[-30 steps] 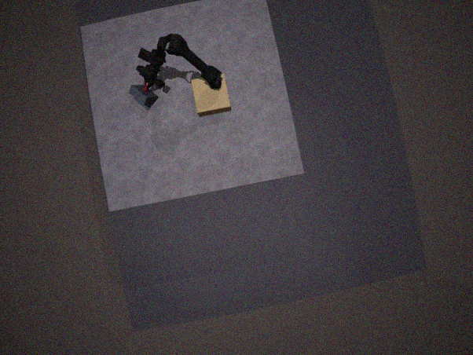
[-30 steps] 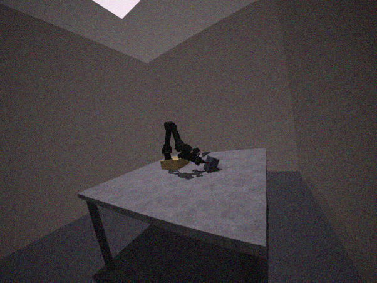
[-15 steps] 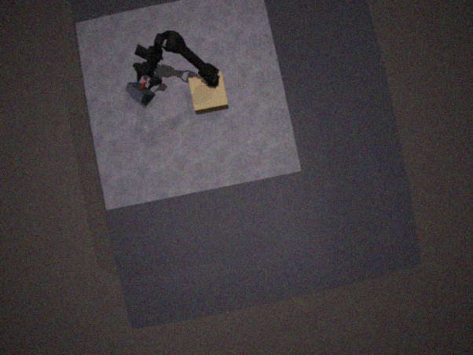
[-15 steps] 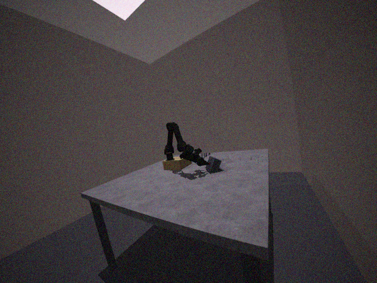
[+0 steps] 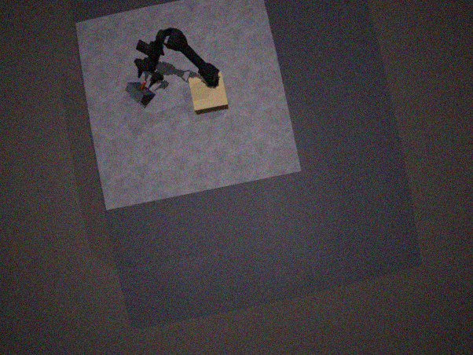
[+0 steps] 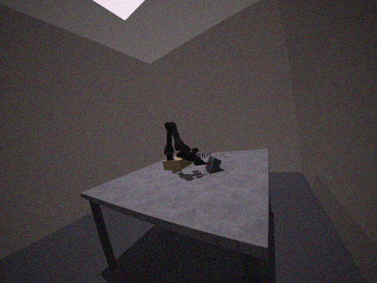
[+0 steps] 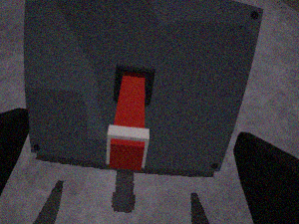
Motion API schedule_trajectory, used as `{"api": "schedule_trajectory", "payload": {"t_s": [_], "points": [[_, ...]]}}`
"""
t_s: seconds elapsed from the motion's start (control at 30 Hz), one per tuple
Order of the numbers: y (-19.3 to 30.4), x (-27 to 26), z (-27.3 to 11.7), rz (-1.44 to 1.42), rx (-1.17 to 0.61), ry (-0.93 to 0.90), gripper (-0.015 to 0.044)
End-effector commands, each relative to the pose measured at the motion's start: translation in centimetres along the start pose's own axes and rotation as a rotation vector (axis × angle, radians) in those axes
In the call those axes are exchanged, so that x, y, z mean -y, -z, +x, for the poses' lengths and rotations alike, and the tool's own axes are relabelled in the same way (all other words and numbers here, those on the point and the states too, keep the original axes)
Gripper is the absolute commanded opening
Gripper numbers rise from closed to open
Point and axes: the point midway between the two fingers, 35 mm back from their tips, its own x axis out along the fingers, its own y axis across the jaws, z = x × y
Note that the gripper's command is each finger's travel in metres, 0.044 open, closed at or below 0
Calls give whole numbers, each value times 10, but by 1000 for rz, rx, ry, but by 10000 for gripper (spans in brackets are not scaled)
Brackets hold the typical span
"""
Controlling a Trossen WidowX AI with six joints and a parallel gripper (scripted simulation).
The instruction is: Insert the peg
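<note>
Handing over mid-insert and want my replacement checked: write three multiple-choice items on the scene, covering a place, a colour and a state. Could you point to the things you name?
1. Where is the peg's far end?
A) flat on the table
B) in the panel's hole
C) on the wooden block

2. What colour is the band near the peg's outer end?
A) green
B) yellow
C) white

3. How is the claw?
A) open
B) shut on the peg
C) shut on nothing

Key:
1 B: the peg [image 5: 143, 84] [image 7: 131, 104] enters the dark hole [image 7: 118, 89].
2 C: a pale band [image 7: 129, 132] rings it.
3 A: the claw's [image 7: 132, 148] fingers stand wide, either side of the peg.
</note>
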Motion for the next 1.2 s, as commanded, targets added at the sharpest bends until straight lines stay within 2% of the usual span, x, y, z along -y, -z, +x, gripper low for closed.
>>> {"api": "schedule_trajectory", "payload": {"t_s": [0.0,1.17], "points": [[-1,1,-7,-7,3,2,440],[6,1,-65,-3,6,5,440]]}}
